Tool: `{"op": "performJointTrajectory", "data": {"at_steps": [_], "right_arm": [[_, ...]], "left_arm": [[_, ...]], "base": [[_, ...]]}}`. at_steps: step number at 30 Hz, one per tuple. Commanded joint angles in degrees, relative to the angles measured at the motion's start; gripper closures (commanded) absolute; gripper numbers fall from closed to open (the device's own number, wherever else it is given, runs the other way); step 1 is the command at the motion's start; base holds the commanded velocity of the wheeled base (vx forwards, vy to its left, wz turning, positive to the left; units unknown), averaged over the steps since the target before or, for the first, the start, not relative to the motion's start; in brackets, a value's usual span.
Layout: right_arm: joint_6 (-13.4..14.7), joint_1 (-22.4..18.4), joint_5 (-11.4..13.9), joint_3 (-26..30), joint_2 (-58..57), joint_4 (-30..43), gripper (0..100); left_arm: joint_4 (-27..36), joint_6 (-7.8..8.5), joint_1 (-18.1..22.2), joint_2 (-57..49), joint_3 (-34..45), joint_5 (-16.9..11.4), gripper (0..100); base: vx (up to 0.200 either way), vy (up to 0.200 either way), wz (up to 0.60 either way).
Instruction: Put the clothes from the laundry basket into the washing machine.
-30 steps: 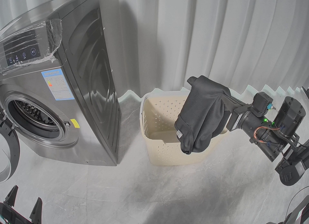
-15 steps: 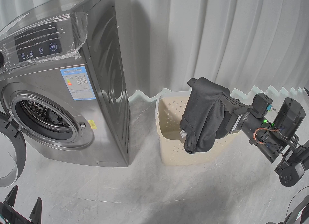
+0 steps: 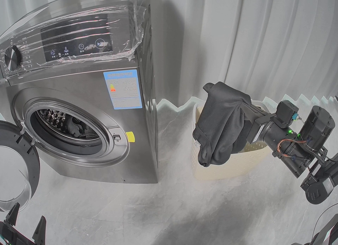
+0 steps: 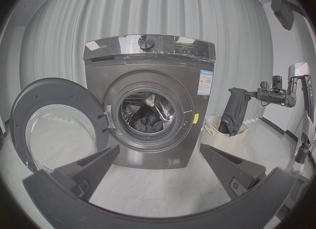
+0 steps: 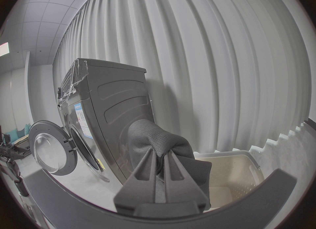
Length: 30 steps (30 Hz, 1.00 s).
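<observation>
A dark grey garment (image 3: 221, 122) hangs from my right gripper (image 5: 159, 155), which is shut on it above the cream laundry basket (image 3: 243, 161). The cloth drapes over the fingers and hides much of the basket's inside. The grey washing machine (image 3: 88, 80) stands to the left with its round door (image 3: 14, 164) swung open. Dark clothes (image 4: 146, 124) lie in its drum. My left gripper (image 4: 158, 150) is held well above the floor in front of the machine, open and holding nothing.
White curtains (image 3: 246, 27) hang behind the machine and basket. The floor (image 3: 158, 207) is pale grey tile, with open room between machine front and basket. The open door (image 4: 56, 121) juts out on the machine's left side.
The head camera has swung toward the washing machine, so machine and basket sit further right in the picture. The garment stays in my right gripper; neither arm has visibly changed pose.
</observation>
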Motion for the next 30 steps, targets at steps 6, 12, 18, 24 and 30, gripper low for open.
{"op": "performJointTrajectory", "data": {"at_steps": [6, 12, 18, 24, 30], "right_arm": [[0.0, -0.3, -0.1, 0.0, -0.1, 0.2, 100], [-0.1, -0.2, -2.5, 0.1, -0.2, 0.6, 100], [-0.1, -0.1, -2.6, 0.0, -0.2, 0.5, 100], [0.0, -0.1, -2.6, 0.2, -0.2, 0.5, 100], [-0.1, -0.1, -2.6, 0.2, -0.2, 0.4, 100]], "left_arm": [[0.0, -0.04, 0.0, -0.9, 0.8, 0.0, 0], [0.0, -0.04, 0.0, -0.9, 0.8, 0.0, 0], [0.0, -0.04, 0.0, -0.9, 0.8, 0.0, 0], [0.0, -0.04, 0.0, -0.9, 0.8, 0.0, 0], [0.0, -0.04, 0.0, -0.9, 0.8, 0.0, 0]], "base": [[-0.200, 0.000, 0.00], [-0.200, 0.000, 0.00], [-0.200, 0.000, 0.00], [-0.033, 0.000, 0.00], [0.000, 0.000, 0.00]]}}
